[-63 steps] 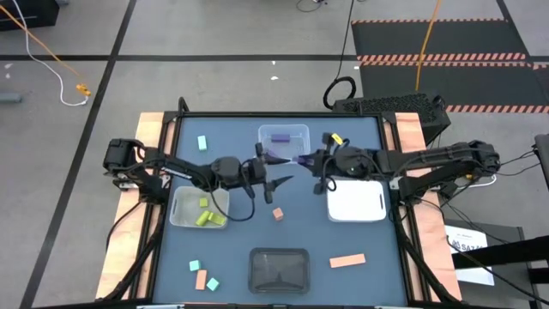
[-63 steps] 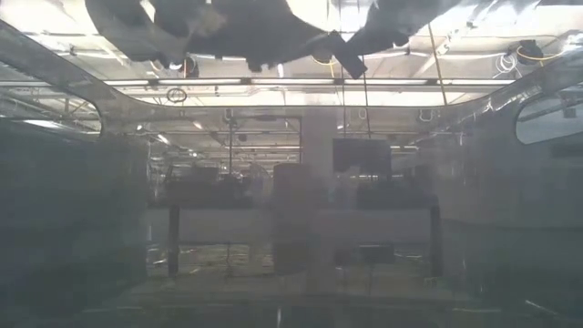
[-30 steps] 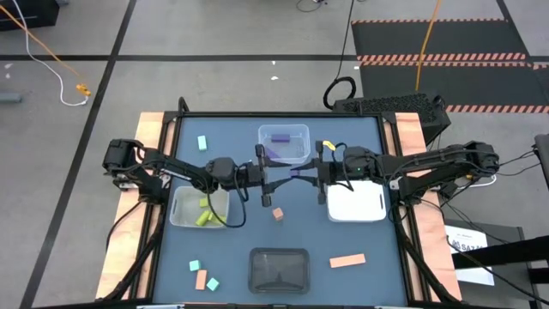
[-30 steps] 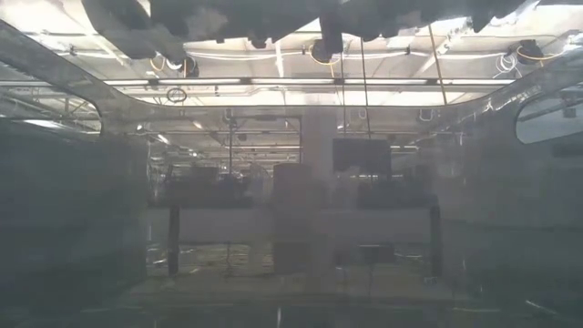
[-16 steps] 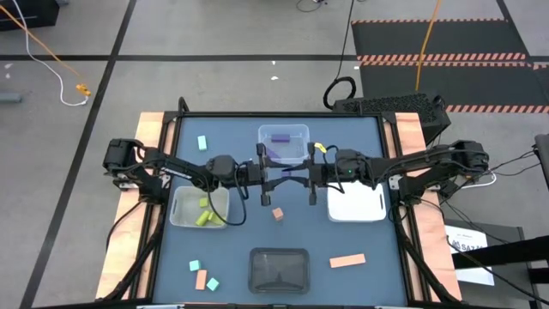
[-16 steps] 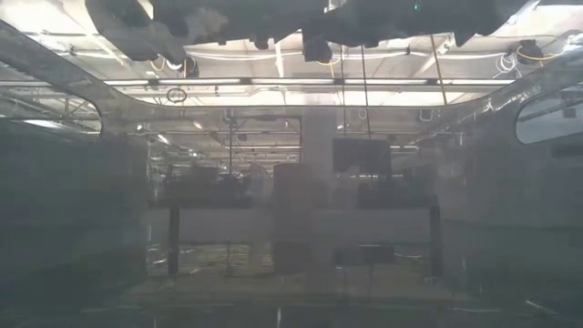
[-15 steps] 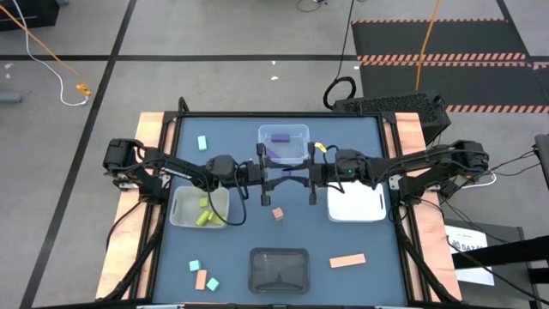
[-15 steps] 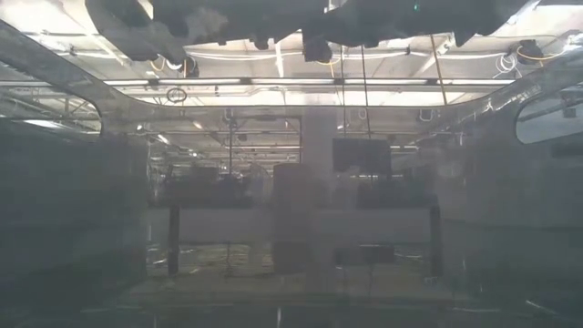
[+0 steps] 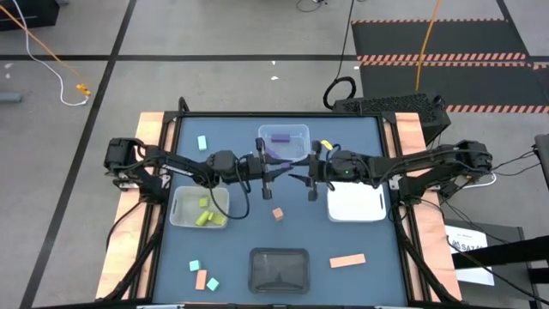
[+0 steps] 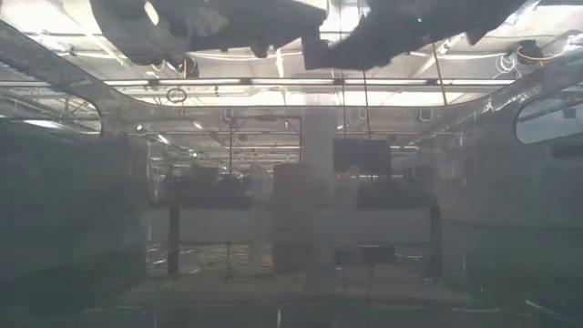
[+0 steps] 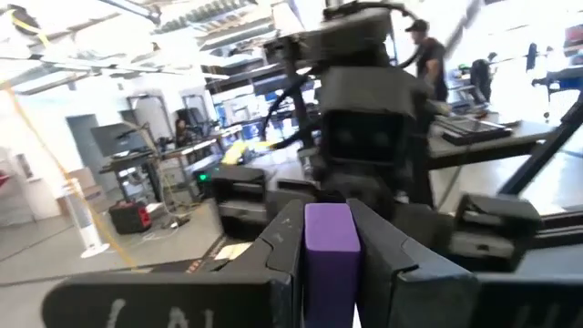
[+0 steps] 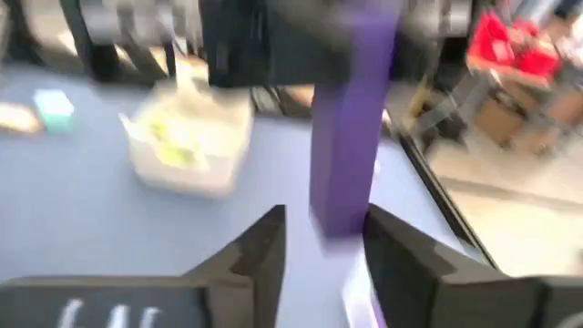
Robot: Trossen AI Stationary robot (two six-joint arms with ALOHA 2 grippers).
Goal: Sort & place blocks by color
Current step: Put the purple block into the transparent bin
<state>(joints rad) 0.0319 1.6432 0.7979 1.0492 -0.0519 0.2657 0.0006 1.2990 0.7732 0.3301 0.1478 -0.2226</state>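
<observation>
A purple bar block (image 11: 330, 244) hangs level above the table's middle, with my left gripper (image 9: 274, 174) shut on it. My right gripper (image 9: 304, 178) faces it from the table's right and is open. Its fingers stand on either side of the bar's other end (image 12: 339, 205). Another purple block (image 9: 279, 137) lies in the clear tray (image 9: 261, 142) at the far middle. Yellow-green blocks (image 9: 206, 217) lie in the translucent tray (image 9: 177, 209). An orange cube (image 9: 278, 214) lies on the mat below the grippers. My left gripper pinches the purple bar by its two long sides (image 11: 310, 260) between its two fingers. The fingers come level from the table's left and lie along the bar. The bar sticks out past the fingertips toward my right gripper, lifted clear of the table.
A white tray (image 9: 356, 206) sits at the right and a black tray (image 9: 252, 270) at the near middle. Loose blocks lie about: a cyan one (image 9: 202, 142) far left, an orange bar (image 9: 347, 260) near right, cyan and orange ones (image 9: 201, 280) near left.
My right gripper has carried the purple bar toward the table's left, in between my left gripper's open fingers, and has sunk a little. My left gripper has shut on the bar. My right gripper's fingers have parted from it.
</observation>
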